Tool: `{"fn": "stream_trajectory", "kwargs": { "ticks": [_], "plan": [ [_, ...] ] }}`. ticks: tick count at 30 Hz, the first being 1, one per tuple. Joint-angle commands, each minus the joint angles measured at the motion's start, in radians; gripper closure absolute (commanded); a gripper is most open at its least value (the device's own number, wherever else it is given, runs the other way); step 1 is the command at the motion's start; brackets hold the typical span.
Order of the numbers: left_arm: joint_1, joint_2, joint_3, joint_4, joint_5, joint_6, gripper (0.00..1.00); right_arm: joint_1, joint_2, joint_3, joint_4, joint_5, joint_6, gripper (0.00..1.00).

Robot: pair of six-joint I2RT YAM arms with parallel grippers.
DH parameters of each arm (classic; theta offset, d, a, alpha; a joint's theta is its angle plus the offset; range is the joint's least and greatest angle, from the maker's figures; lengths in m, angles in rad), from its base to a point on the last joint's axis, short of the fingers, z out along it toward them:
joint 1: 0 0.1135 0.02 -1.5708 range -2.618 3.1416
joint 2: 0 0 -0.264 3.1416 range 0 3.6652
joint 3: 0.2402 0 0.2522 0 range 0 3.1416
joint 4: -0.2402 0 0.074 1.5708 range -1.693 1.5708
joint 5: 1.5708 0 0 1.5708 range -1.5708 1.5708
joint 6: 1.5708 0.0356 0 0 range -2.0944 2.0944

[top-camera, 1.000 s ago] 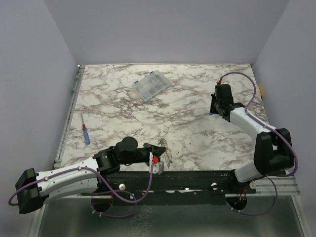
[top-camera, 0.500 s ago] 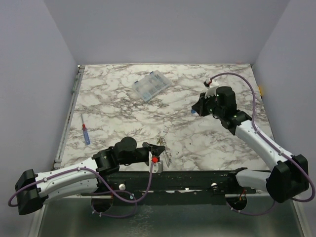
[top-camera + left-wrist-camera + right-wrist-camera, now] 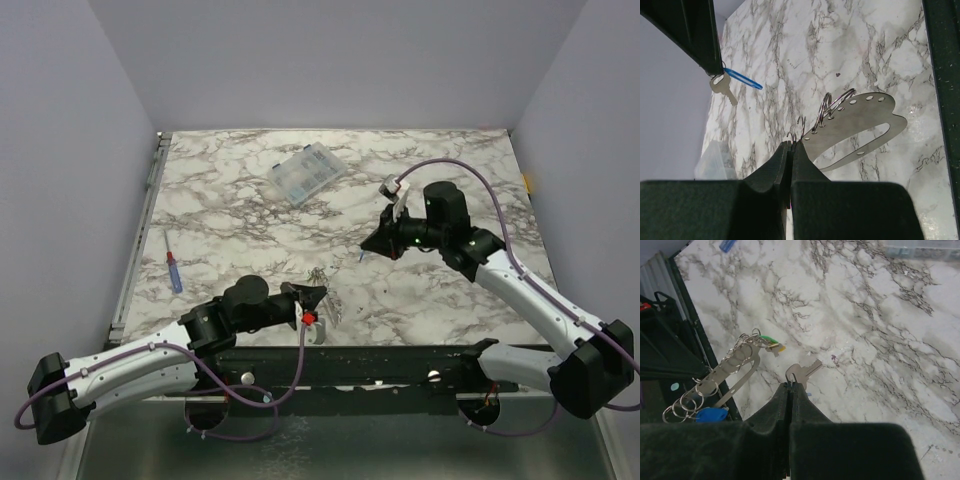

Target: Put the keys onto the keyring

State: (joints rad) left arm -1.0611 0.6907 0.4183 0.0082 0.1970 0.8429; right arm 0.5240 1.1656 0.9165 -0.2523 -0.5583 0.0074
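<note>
The keyring point(image 3: 860, 115) is a flat pale metal oval with holes and several wire rings, tilted up off the marble. My left gripper point(image 3: 791, 145) is shut on its near end; from above both show at the front, the gripper point(image 3: 306, 297) and the keyring point(image 3: 328, 306). My right gripper point(image 3: 791, 385) is shut on the small loop of a silver key point(image 3: 806, 371), which hangs over the table with a blue tag point(image 3: 742, 79). That key point(image 3: 722, 89) is up and right of the keyring, apart from it. Green and yellow keys point(image 3: 771, 342) hang on the keyring point(image 3: 732, 372).
A clear compartment box point(image 3: 306, 174) lies at the back middle. Near the left edge lies a red-and-blue screwdriver point(image 3: 174, 271). A black rail point(image 3: 400, 360) runs along the near edge, just in front of the keyring. A blue tag point(image 3: 710, 415) hangs on the keyring's lower rings.
My right arm has swung left from the right side toward the table's middle, carrying the key nearer the keyring. The left gripper has shifted slightly with the keyring.
</note>
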Motion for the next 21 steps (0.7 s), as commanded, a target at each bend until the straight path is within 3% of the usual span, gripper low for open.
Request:
{"fn": "stream_trajectory", "kwargs": {
  "ticks": [1, 21],
  "plan": [
    [0.006, -0.023, 0.005, -0.003, -0.034, 0.027, 1.00, 0.003, -0.042, 0.048, -0.076, -0.141, -0.046, 0.99],
    [0.039, -0.086, 0.019, -0.075, -0.119, 0.116, 1.00, 0.069, -0.050, 0.175, -0.407, -0.482, -0.105, 0.99]
  ]
}}
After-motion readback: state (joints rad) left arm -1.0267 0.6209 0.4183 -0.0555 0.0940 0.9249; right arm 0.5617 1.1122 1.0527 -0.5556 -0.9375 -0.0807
